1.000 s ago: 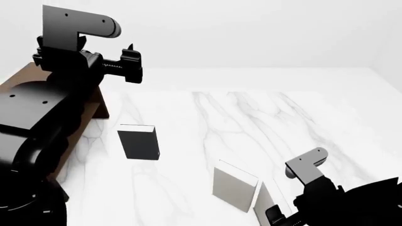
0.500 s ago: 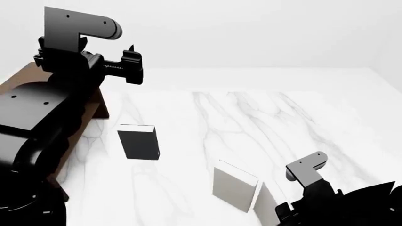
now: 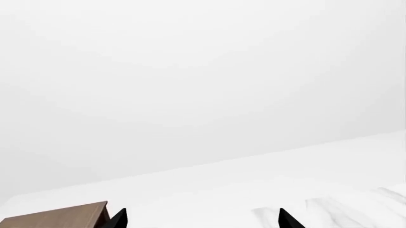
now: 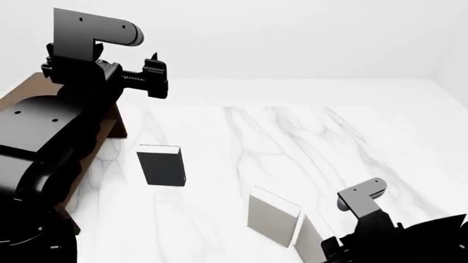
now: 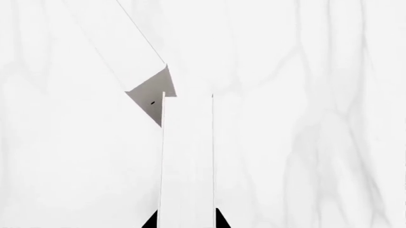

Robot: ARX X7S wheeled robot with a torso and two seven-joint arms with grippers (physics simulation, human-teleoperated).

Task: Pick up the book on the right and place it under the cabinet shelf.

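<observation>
Straddling the upright book [image 5: 187, 156] edge-on so its fingers can pinch both covers, the right gripper [image 5: 187, 223] looks closed on it, while the left gripper [image 3: 199, 219] idles open.

Bright, even, diffuse light fills all three views, with no visible lamp and no glare. On the white marble counter [image 4: 292, 137] shadows are faint: only a soft grey patch beside the dark charcoal book [image 4: 161, 167]. The renders are sharp, without blur, grain or bending at the edges. The wall behind the counter washes to near-uniform white, so the left wrist view is almost featureless. In the right wrist view, pale covers nearly merge with the counter; one small grey shaded face stands out.
</observation>
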